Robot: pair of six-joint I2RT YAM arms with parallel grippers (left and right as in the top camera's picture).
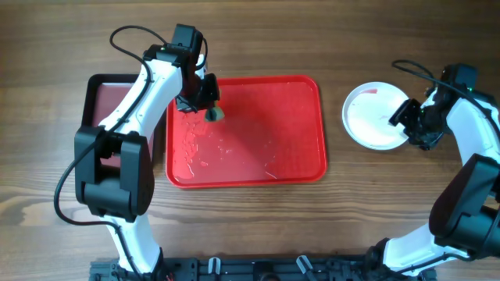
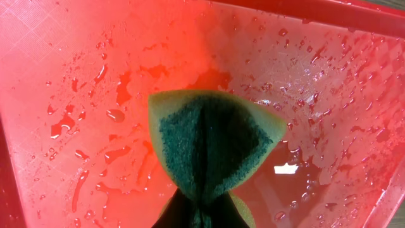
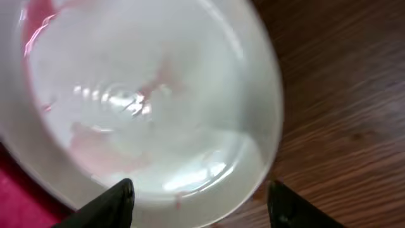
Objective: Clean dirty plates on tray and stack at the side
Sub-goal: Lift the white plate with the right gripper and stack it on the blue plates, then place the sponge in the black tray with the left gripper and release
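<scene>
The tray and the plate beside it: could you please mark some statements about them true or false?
1. The left gripper pinches a sponge over the tray. True.
2. The tray is dry. False: droplets cover it.
3. The white plate lies on the tray. False: it rests on the table, right of the tray.
4. The right gripper stands open at the plate's rim. True.
5. The plate is spotless. False: a red smear marks it.
</scene>
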